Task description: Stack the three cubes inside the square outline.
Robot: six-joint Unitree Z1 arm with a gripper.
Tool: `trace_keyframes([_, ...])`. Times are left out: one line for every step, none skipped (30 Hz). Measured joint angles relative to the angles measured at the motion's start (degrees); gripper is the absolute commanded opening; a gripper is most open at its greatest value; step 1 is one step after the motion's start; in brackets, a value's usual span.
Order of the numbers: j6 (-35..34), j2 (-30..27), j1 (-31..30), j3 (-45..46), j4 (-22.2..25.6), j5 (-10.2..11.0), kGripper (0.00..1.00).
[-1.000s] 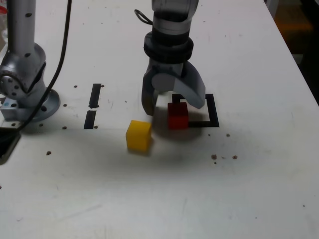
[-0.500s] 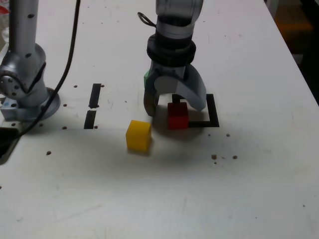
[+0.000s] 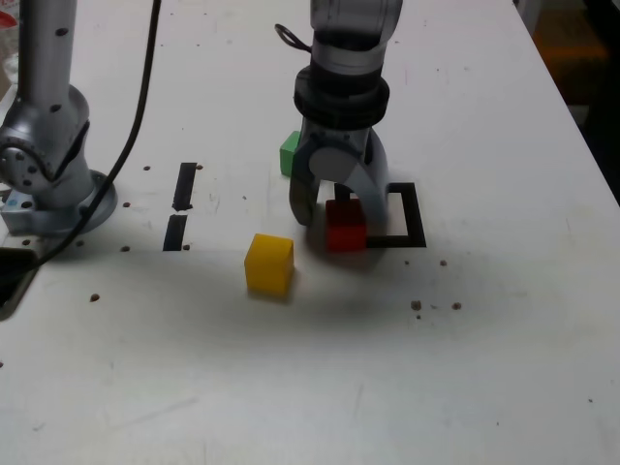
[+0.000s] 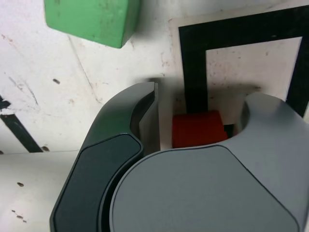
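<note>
Exterior view, left to right: the arm's base (image 3: 44,184) at the white bench's (image 3: 310,387) edge; two short black strips (image 3: 180,205); the yellow cube (image 3: 268,263), standing free; the green cube (image 3: 290,153) behind the pincer (image 3: 334,215); the red cube (image 3: 345,225) on the square outline's (image 3: 415,215) left side. The pincer's jaws straddle the red cube, narrowed (a sliver of gap shows on one side in the wrist view).

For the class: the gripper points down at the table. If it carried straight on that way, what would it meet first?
Most likely the red cube, which already sits between the jaws of the gripper, over the edge of the square outline. The wrist view shows a gap beside the cube on one side, so contact is unclear. Below is the table.
</note>
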Motion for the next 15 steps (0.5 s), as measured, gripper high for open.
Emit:
trace_keyframes([0.0, 0.0, 0.0, 0.0, -0.3, 0.1, 0.37])
trace_keyframes([0.0, 0.0, 0.0, 0.0, -0.7, 0.1, 0.35])
trace_keyframes([0.0, 0.0, 0.0, 0.0, -1.0, 0.1, 0.32])
trace_keyframes([0.0, 0.0, 0.0, -0.1, -1.4, 0.1, 0.28])
trace_keyframes([0.0, 0.0, 0.0, -0.2, -1.7, 0.1, 0.26])
trace_keyframes([0.1, 0.0, 0.0, -0.3, -1.8, 0.1, 0.23])
trace_keyframes([0.2, 0.0, 0.0, -0.4, -2.2, 0.1, 0.21])
trace_keyframes([0.3, 0.0, 0.0, -0.4, -2.7, 0.1, 0.19])
trace_keyframes([0.5, 0.0, 0.0, -0.5, -2.9, 0.1, 0.18])
trace_keyframes([0.7, 0.0, 0.0, -0.5, -3.0, 0.2, 0.16])
trace_keyframes([0.8, 0.0, 0.0, -0.6, -3.1, 0.2, 0.15])
trace_keyframes([1.1, 0.0, 0.0, -0.7, -3.1, 0.3, 0.14])
trace_keyframes([1.4, 0.0, 0.0, -0.9, -3.1, 0.4, 0.13])
trace_keyframes([1.6, 0.0, 0.0, -1.1, -3.2, 0.5, 0.12])
trace_keyframes([1.7, 0.0, 0.0, -1.3, -3.2, 0.6, 0.12])
